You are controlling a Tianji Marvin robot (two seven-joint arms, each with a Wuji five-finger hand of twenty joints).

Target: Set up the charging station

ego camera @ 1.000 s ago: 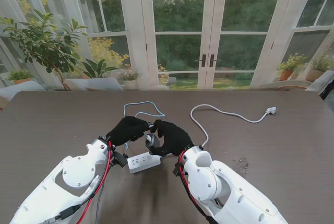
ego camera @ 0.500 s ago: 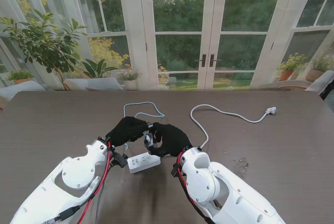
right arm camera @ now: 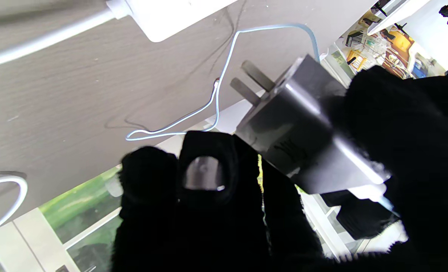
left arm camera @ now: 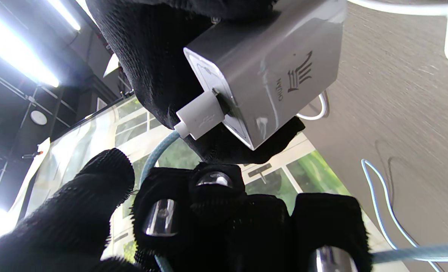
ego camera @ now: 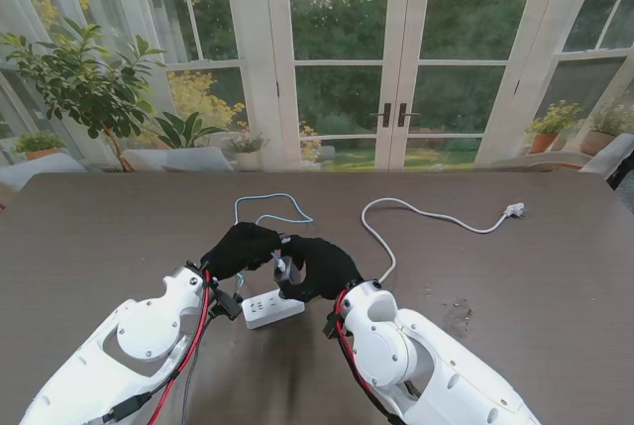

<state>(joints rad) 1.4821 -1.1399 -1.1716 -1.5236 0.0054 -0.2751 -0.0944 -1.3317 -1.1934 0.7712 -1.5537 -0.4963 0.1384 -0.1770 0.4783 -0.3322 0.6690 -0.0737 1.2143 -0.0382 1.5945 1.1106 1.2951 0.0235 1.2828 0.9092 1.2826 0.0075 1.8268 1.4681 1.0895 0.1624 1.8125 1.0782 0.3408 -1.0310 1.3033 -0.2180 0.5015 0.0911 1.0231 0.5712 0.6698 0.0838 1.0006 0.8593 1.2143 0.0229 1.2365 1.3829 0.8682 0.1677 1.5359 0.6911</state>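
I have the charger (left arm camera: 269,71) pinched in my right hand (ego camera: 319,266), lifted off the table (ego camera: 535,286) just over the white power strip (ego camera: 272,307), which lies flat nearer to me than both hands. The charger is a small grey block with a glossy, metallic-looking shell and a dark logo printed on one side. One end face is lighter, and a white USB plug (left arm camera: 201,115) is seated in its port. From that plug a pale blue braided cable (left arm camera: 382,196) runs off, looping in thin curves on the table farther from me. In the right wrist view the opposite end of the charger (right arm camera: 303,139) shows two flat metal prongs (right arm camera: 252,83), bare and pointing toward the table.

My right fingers (right arm camera: 205,177) are closed on the charger's body. My left hand (ego camera: 241,245) sits just beside the right, its fingers (left arm camera: 103,189) curled by the cable below the plug; I cannot tell whether they actually grip it.

The strip's white cord (ego camera: 426,215) winds away to the right, ending in a plug (ego camera: 514,210) lying loose on the table.
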